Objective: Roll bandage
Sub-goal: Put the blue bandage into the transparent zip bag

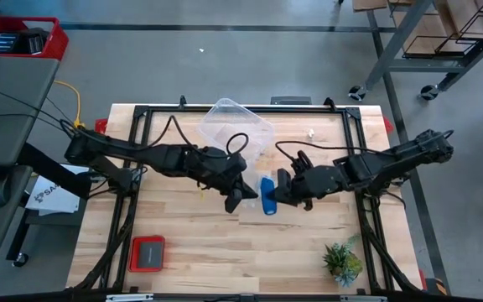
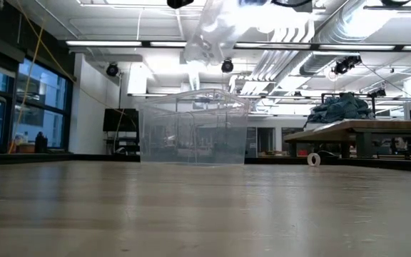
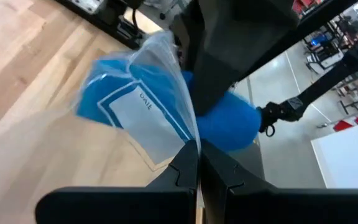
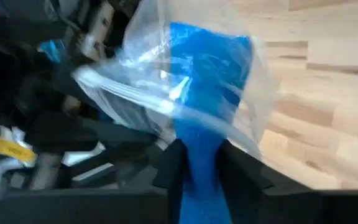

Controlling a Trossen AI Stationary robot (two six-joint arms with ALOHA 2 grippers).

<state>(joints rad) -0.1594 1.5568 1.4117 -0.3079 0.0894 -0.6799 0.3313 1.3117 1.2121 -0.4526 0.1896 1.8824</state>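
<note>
On the wooden table point(image 1: 191, 260) a clear plastic tub point(image 1: 235, 127) stands at the far middle. Nearer, the left gripper point(image 1: 243, 200) has its fingers pressed together on a clear bag's point(image 3: 157, 118) edge, and the right gripper point(image 1: 280, 190) clamps the blue bandage point(image 1: 267, 196) between them at the table's centre.

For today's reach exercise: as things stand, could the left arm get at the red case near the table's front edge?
Probably not right now. The left gripper is shut on the clear bag around the bandage, which the right gripper also holds. The red case lies uncovered, but the arm must let go first.
</note>
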